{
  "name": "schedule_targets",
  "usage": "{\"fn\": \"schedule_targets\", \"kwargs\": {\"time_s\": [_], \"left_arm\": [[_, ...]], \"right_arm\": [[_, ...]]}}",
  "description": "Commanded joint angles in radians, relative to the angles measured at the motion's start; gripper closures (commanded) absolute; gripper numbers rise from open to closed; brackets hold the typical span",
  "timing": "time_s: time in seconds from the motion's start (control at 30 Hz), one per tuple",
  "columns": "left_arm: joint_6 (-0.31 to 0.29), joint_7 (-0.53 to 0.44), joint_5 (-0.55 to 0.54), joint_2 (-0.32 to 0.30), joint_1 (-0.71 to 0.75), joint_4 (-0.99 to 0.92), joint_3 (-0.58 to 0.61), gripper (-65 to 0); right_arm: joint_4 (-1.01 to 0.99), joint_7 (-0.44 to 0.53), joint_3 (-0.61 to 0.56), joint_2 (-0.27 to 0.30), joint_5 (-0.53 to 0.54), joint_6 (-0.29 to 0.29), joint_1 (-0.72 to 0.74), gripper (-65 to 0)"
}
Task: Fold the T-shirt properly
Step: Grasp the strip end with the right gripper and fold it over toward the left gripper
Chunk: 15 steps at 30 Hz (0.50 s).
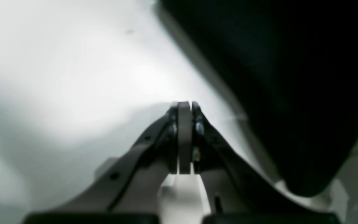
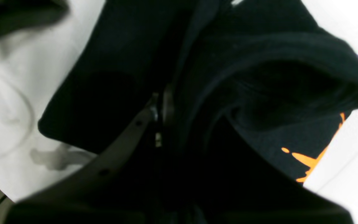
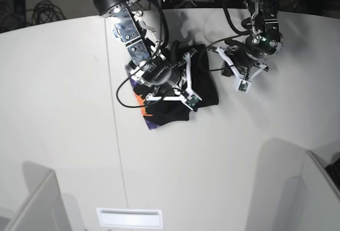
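Observation:
The T-shirt [image 3: 204, 85] lies bunched in a black heap on the white table [image 3: 64, 109], with a corner of its orange and purple print [image 3: 144, 106] showing at the lower left. My right gripper [image 3: 167, 90] is held up above the heap. In the right wrist view its jaws [image 2: 162, 102] stand shut with black cloth [image 2: 259, 56] pinched and draped around them, and orange print [image 2: 306, 161] shows at the lower right. Just off the shirt's right edge, my left gripper [image 3: 234, 63] is shut on nothing [image 1: 185, 104], with the black cloth [image 1: 291, 77] beside it.
A seam [image 3: 119, 146] runs down the table left of the middle. A white slot [image 3: 129, 217] sits at the front edge, and grey panels rise at the bottom left [image 3: 32, 204] and bottom right [image 3: 313, 188]. Cables lie behind the table's far edge.

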Motion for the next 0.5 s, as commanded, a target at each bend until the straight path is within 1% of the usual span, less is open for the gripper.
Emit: {"fn": "schedule_targets", "kwargs": {"time_s": [0.0, 0.07, 0.17, 0.23, 0.4, 0.47], "left_arm": [[-0.003, 0.003, 0.001, -0.002, -0.001, 0.031, 0.000, 0.0], [-0.003, 0.003, 0.001, -0.002, 0.010, 0.054, 0.000, 0.0], [-0.003, 0.003, 0.001, -0.001, 0.025, 0.094, -0.030, 0.0], [-0.003, 0.003, 0.001, 0.002, 0.037, 0.098, -0.063, 0.0], [-0.006, 0.004, 0.001, -0.002, 0.046, 0.104, -0.079, 0.0], [-0.006, 0.004, 0.001, -0.005, 0.063, 0.112, -0.080, 0.0]], "right_arm": [[0.018, 0.018, -0.002, -0.013, 0.008, 0.000, 0.015, 0.0], [0.012, 0.022, -0.004, -0.013, 0.008, 0.000, 0.023, 0.0], [0.021, -0.022, -0.010, -0.013, 0.009, 0.006, 0.035, 0.0], [0.022, -0.036, -0.051, -0.013, 0.009, 0.006, 0.037, 0.0], [0.006, 0.018, -0.082, -0.014, 0.008, -0.002, 0.043, 0.0], [-0.011, 0.019, -0.079, -0.014, 0.008, -0.003, 0.048, 0.0]]}}
